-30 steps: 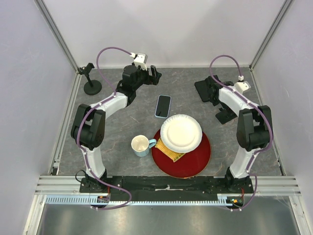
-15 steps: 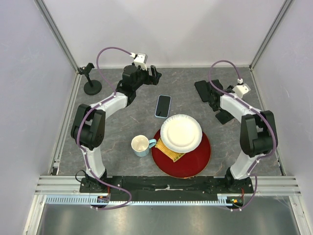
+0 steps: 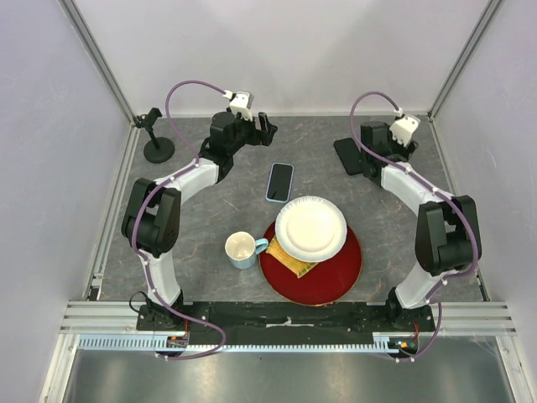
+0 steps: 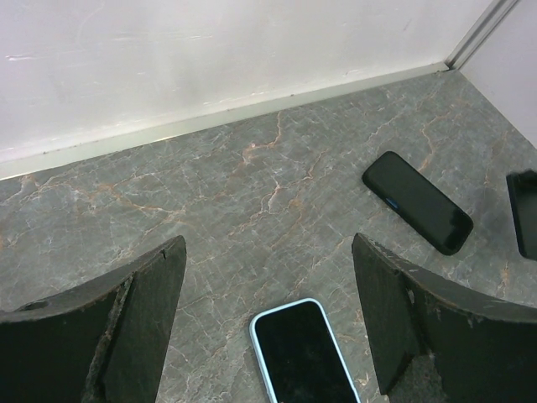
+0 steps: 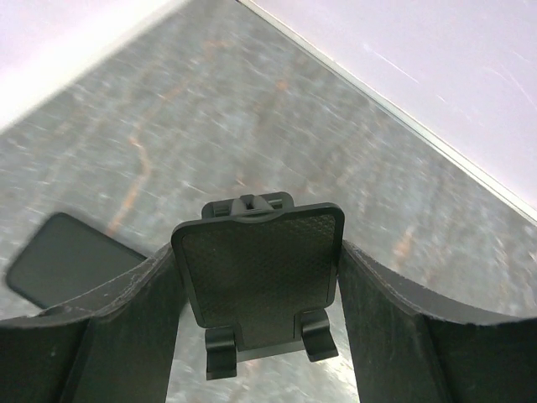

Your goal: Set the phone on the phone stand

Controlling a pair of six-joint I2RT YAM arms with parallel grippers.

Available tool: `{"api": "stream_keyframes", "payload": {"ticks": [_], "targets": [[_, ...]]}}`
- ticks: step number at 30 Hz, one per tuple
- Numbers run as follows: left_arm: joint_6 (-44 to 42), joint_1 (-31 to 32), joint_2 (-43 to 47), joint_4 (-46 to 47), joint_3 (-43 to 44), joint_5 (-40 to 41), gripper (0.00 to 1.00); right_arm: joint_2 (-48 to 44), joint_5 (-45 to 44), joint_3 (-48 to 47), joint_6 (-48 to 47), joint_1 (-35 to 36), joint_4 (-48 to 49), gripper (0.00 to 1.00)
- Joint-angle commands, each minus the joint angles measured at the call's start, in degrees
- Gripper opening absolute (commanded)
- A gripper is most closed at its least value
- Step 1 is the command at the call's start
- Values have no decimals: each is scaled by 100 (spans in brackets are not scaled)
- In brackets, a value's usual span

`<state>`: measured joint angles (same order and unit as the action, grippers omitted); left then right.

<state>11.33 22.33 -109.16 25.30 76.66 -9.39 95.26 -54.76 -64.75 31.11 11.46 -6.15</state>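
Note:
A phone in a light blue case (image 3: pixel 280 181) lies face up on the grey table, just behind the paper plate. It also shows at the bottom of the left wrist view (image 4: pixel 306 353). My left gripper (image 3: pixel 264 128) hovers behind the phone, open and empty, with its fingers (image 4: pixel 126 327) wide apart, well above the table. My right gripper (image 3: pixel 372 149) is at the back right. In the right wrist view it (image 5: pixel 258 260) is shut on a black phone stand (image 5: pixel 260 269), held off the table.
A black phone (image 3: pixel 348 155) lies at the back right, also in the left wrist view (image 4: pixel 417 201) and the right wrist view (image 5: pixel 67 256). A black stand on a round base (image 3: pixel 155 138) is at the back left. A mug (image 3: pixel 242 249), paper plate (image 3: pixel 310 227) and red plate (image 3: pixel 336 277) sit in front.
My right gripper has swung toward the back wall, carrying the black stand away from its spot at the table's right. The left arm and the blue-cased phone have not moved.

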Motion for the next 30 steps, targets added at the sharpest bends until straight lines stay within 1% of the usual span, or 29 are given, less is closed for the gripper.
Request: {"api": "stream_keyframes", "payload": {"ticks": [1,2,4,6,7,8,9,11,12,15,20,24,30], "targets": [[115,17,-79,89,226,-81,86,229,431,-802,-921,5,579,0],[115,17,-87,89,226,-81,86,238,562,-915,-1036,5,798,0],[106,17,-87,89,226,-89,86,186,747,-925,-1360,-4,896,0],[88,17,-114,89,235,-116,86,63,1080,-654,-1502,31,1115,0],[80,17,-123,89,244,-116,86,-138,1308,-479,-1703,31,1299,0],[71,17,-131,89,253,-107,86,-244,1606,-68,-1836,49,1866,0],[71,17,-158,80,244,-98,86,-350,2331,110,-1967,58,2159,0],[80,17,-166,63,270,-98,86,-456,2924,270,-2135,101,2634,0],[97,17,-167,54,270,-90,86,-421,3241,218,-2144,136,2654,0],[106,17,-167,28,279,-90,86,-18,3270,-274,-2092,417,2322,0],[71,17,-88,-7,218,51,85,536,2858,-713,-1960,953,2232,0],[80,17,-79,-7,209,42,85,923,2682,-1135,-1767,1191,1908,0],[18,9,-26,-16,165,121,85,1126,2330,-1189,-1521,1429,1661,0]]}}
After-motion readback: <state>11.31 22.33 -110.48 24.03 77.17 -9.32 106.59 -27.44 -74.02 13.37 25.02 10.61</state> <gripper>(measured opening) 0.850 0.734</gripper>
